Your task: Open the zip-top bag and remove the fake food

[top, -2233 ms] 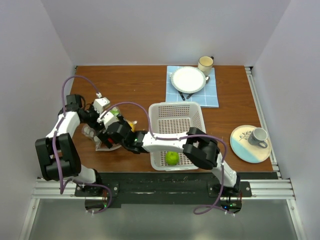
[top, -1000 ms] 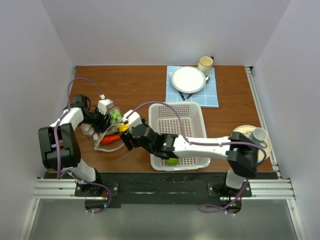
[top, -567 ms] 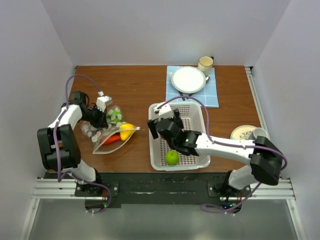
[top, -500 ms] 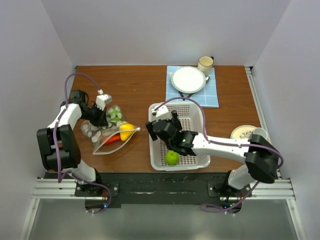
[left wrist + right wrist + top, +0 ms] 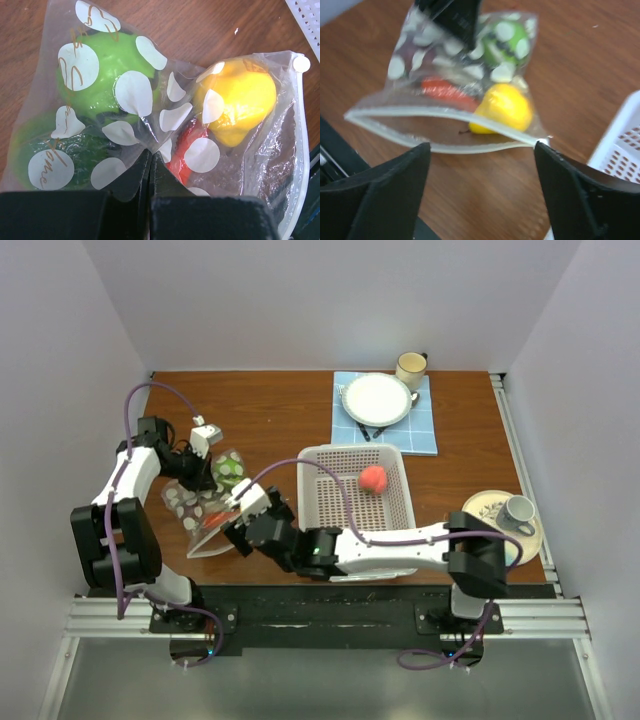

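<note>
Clamping one zip-top bag [image 5: 125, 90], left tool [image 5: 150, 162] shut; right tool [image 5: 481, 148] apart; one peach [image 5: 373, 478] in basket [image 5: 352, 450].

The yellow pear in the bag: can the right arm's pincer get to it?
Probably yes. The zip-top bag gapes toward the open right pincer, with the yellow pear just inside its mouth and nothing between.

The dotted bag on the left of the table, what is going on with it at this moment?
The left pincer is shut on the closed end of the zip-top bag. The right pincer is open and hovers before the bag's open mouth. A yellow pear, a red chili pepper and a green fruit are inside. A pink peach lies in the white basket.
</note>
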Available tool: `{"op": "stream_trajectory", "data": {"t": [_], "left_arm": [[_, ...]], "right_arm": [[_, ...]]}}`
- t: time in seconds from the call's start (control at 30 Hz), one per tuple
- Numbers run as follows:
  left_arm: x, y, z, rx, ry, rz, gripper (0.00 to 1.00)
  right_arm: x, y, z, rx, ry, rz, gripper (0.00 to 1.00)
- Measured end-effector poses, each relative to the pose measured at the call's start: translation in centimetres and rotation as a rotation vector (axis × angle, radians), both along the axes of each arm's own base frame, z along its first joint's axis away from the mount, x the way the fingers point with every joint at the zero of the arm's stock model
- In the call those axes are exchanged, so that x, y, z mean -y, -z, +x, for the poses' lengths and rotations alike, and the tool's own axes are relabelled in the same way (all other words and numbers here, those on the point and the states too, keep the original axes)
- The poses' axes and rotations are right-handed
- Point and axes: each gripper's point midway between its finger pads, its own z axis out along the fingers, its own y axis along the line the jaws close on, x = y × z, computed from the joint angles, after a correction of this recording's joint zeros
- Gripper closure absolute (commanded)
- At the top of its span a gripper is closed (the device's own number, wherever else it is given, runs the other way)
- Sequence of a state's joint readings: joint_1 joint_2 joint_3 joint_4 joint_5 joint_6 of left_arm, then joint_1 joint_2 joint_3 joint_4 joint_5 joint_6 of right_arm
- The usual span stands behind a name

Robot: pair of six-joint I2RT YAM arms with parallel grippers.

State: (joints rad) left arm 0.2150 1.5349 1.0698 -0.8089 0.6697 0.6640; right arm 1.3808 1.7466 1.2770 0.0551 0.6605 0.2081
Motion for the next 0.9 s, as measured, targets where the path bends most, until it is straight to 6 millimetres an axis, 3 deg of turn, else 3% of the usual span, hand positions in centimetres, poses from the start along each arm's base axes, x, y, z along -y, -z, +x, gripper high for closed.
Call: {"op": "stream_trajectory", "data": {"t": [0.13, 0.3, 0.53, 0.9], "left_arm": [[0.0, 0.0, 0.0, -0.001, 0.000, 0.000, 1.00], [0.0, 0.1, 0.0, -0.003, 0.000, 0.000, 1.00], [0.0, 0.1, 0.0, -0.003, 0.000, 0.000, 1.00], [-0.2, 0.3, -0.1, -0.004, 0.003, 0.013, 1.00]], "right_arm": [[-1.5, 5.0, -1.6, -0.017, -0.046, -0.095, 0.31], [-2.5, 8.1, -2.4, -0.030, -0.071, -0.133, 0.33], [-5.1, 8.4, -1.3, -0.029, -0.059, -0.070, 0.14], [-6.5, 8.5, 4.8, -0.063, 0.053, 0.022, 0.02]]}}
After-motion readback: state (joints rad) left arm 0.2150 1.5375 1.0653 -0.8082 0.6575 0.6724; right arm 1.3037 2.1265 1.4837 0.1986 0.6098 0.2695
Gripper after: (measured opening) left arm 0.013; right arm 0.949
